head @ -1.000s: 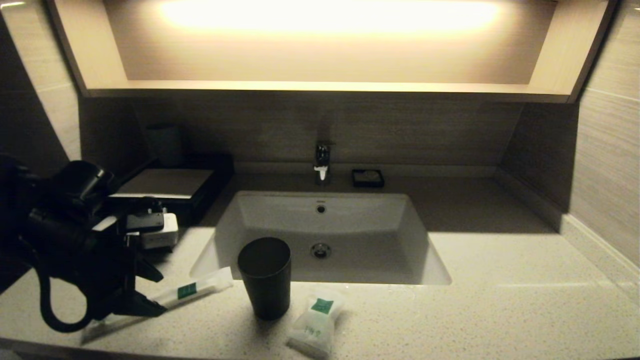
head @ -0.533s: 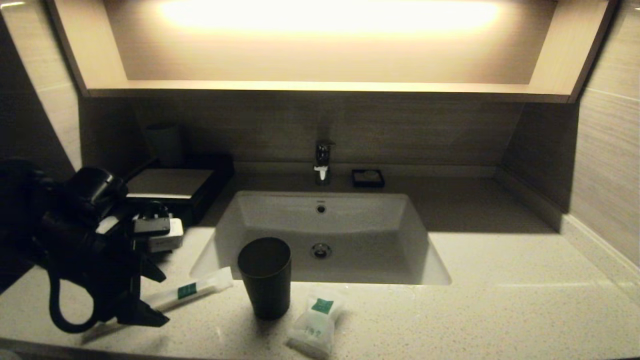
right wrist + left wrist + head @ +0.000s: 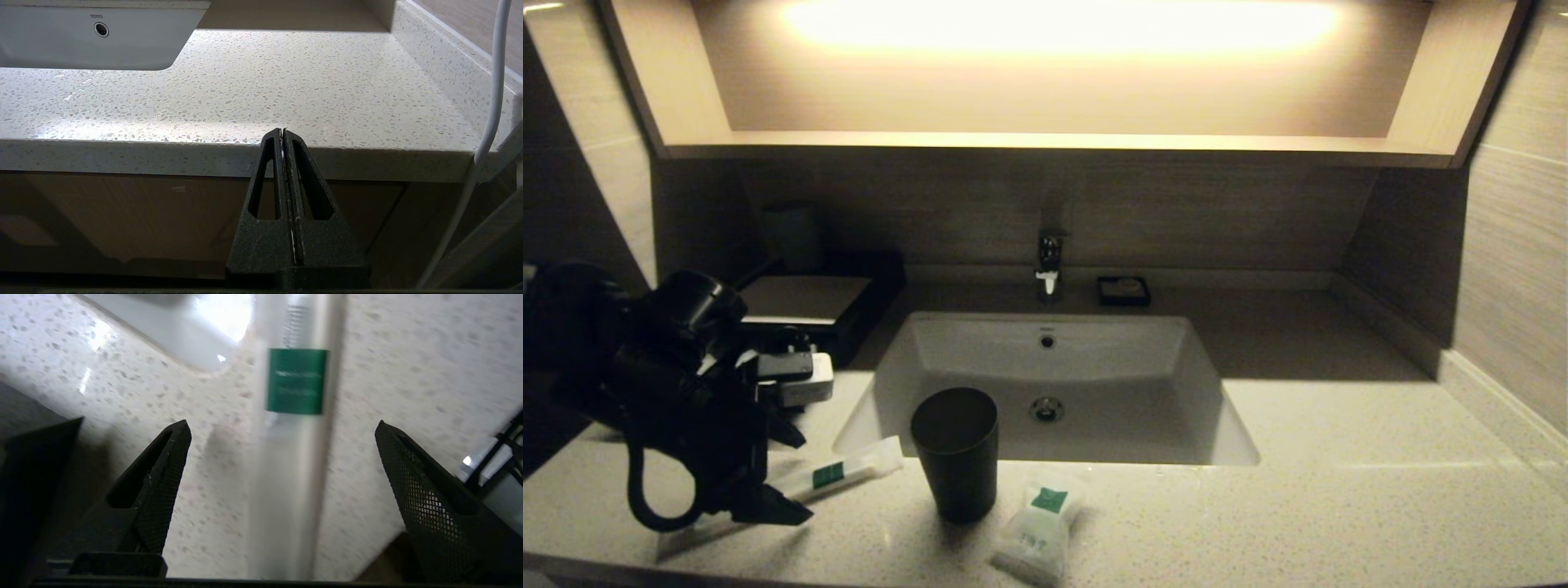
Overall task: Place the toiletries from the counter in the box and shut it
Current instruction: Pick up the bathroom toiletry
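The long stick packet with a green label lies on the speckled counter, left of the basin's front corner. My left gripper is open just above it, one finger on each side, not touching. In the left wrist view the packet runs between the spread fingers of the left gripper. The small white pouch lies near the counter's front edge. The black box stands at the back left, its front hidden by my arm. My right gripper is shut and empty in front of the counter's front edge.
A dark tumbler stands between the two packets. The sunken white basin and tap are in the middle. A tiny black dish sits behind the basin. A second cup stands behind the box.
My left arm has moved right along the stick packet, toward its green label. The gripper stays open. The packets, tumbler and box have not moved.
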